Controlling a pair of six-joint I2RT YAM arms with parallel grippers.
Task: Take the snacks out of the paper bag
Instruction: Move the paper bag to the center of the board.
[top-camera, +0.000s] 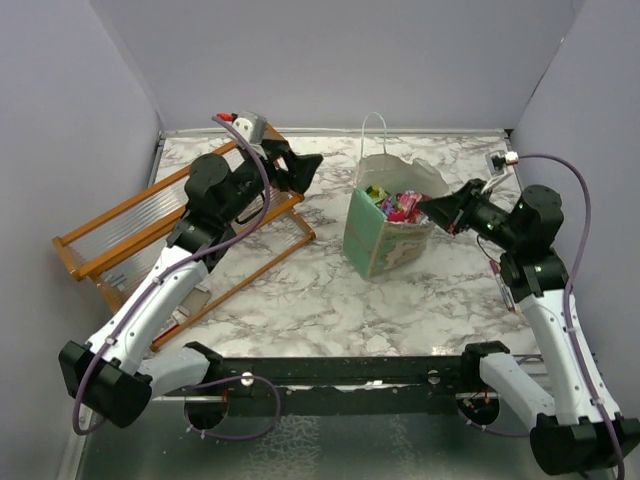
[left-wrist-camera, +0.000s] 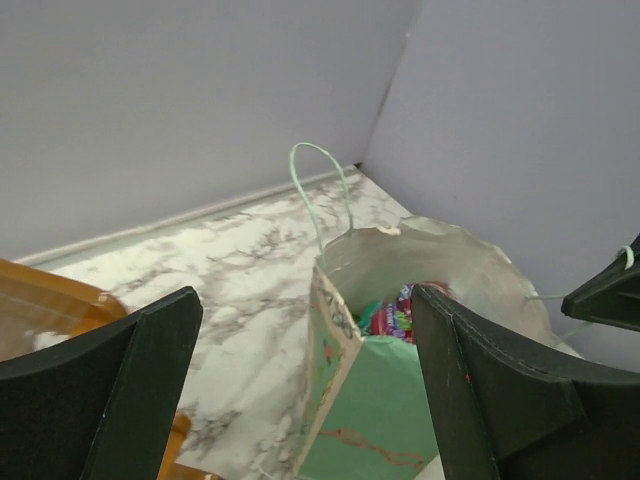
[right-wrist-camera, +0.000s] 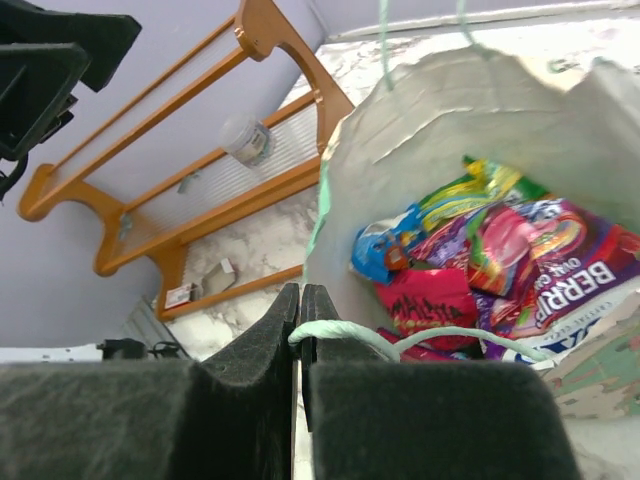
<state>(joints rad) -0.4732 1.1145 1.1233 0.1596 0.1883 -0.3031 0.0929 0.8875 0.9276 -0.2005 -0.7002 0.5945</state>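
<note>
Right claw (right-wrist-camera: 300, 300), wrist view: my jaws are pressed together on the near string handle (right-wrist-camera: 420, 338) of the paper bag (right-wrist-camera: 450, 110), and the string runs out from between the pads along the bag's rim. Overhead view: this claw (top-camera: 432, 210) sits at the right edge of the bag's mouth.

Left claw (left-wrist-camera: 305, 300), wrist view: my fingers (left-wrist-camera: 130, 390) stand wide apart with nothing between them. Overhead, it (top-camera: 305, 168) hangs above the far end of the orange wooden rack (top-camera: 150, 215), left of the bag and apart from it.

Paper bag (top-camera: 385, 245): upright on the marble table (top-camera: 300, 290), about midway between my two arms, mouth open, far handle (top-camera: 372, 130) standing up.

Snacks (right-wrist-camera: 500, 250): all inside the bag, a loose pile of green, blue, pink and purple packets below the cream inner wall; also visible from above (top-camera: 398, 205).
</note>
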